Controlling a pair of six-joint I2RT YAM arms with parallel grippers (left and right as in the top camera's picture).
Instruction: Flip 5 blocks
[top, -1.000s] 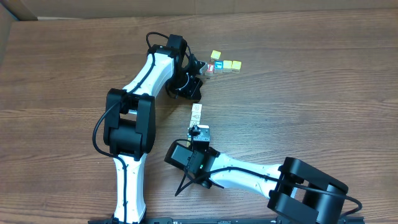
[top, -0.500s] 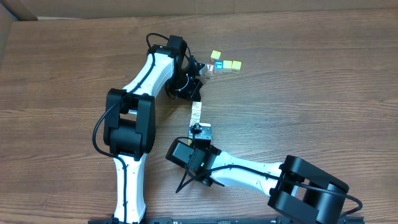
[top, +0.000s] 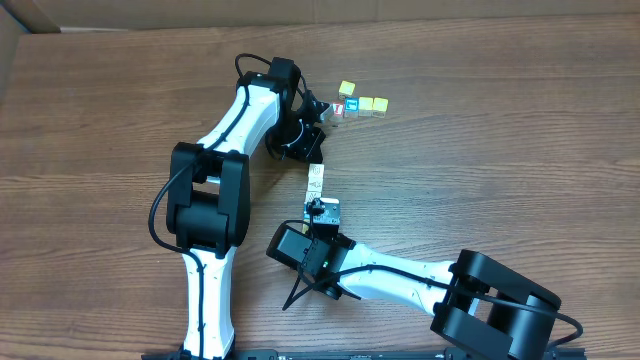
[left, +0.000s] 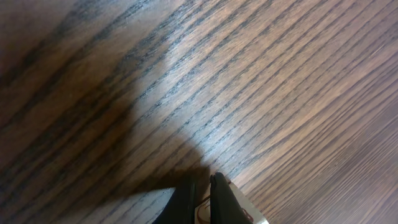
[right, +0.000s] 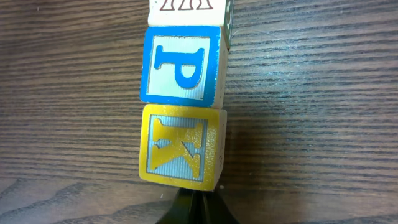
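Note:
A short line of blocks lies on the table. In the right wrist view, a yellow-framed block with a letter K is nearest. Behind it sits the blue P block, then the edge of a whitish block. My right gripper is shut, with its tips against the yellow block's near edge. In the left wrist view, my left gripper is shut, tips down on a whitish block with a brown drawing. From overhead, the whitish blocks lie between the left gripper and the right gripper.
A separate cluster of cubes, yellow ones and a red-lettered one, sits just right of the left arm's wrist. The left arm stretches across the table's left half. The right arm lies along the front.
One second ago a strip of whitish blocks showed below the left gripper, with a gap between them. Now the whitish strip reaches up to the left fingertips. Nothing has moved in the last half second.

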